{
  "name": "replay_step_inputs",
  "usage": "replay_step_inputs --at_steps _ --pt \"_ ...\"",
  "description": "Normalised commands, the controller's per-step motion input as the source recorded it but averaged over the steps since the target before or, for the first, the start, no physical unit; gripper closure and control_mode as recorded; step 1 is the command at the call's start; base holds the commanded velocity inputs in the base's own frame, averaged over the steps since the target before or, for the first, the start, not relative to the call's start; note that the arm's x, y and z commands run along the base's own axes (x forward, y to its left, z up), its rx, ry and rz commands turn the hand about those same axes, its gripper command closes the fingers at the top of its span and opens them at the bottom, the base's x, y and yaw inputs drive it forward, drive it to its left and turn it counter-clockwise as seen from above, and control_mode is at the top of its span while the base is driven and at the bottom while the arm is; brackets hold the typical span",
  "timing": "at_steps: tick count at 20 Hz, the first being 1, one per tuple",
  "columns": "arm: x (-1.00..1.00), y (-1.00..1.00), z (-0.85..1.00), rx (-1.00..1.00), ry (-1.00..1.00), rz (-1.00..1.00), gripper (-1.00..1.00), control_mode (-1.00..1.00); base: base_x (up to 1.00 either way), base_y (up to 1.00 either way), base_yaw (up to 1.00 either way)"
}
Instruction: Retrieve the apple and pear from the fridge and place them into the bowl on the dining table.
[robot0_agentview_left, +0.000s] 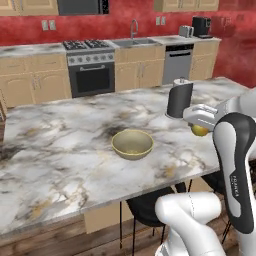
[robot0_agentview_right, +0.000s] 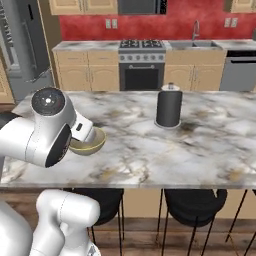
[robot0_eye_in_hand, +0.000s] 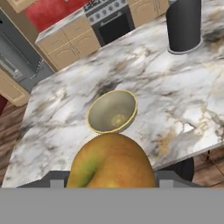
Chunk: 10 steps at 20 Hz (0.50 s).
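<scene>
My gripper (robot0_agentview_left: 200, 128) is shut on a round yellow-orange fruit (robot0_eye_in_hand: 111, 153) with a green patch and a dimple, which I take for the apple (robot0_agentview_left: 200, 130). It hangs above the near right part of the marble dining table (robot0_agentview_left: 60, 145), to the right of the bowl and nearer than it. The olive-tan bowl (robot0_agentview_left: 132, 144) stands upright on the table with nothing inside; in the hand view the bowl (robot0_eye_in_hand: 111, 111) lies just beyond the fruit. My arm covers part of the bowl (robot0_agentview_right: 94, 141) in the right base view. The grey fridge (robot0_agentview_right: 20, 45) stands far left. No pear is in view.
A dark upright cylinder (robot0_agentview_left: 179, 100) stands on the table behind my hand, to the right of the bowl. Black stools (robot0_agentview_right: 195, 205) are tucked under the near table edge. The counter with stove (robot0_agentview_left: 90, 65) and sink runs along the red back wall.
</scene>
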Motion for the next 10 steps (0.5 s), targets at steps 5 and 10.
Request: replay_step_inputs --at_steps 5,10 --pt "0.0 0.0 0.0 0.0 0.0 0.0 1.0 1.0 0.82 0.02 0.43" --pt "0.0 0.0 0.0 0.0 0.0 0.0 1.0 1.0 0.91 0.13 0.39"
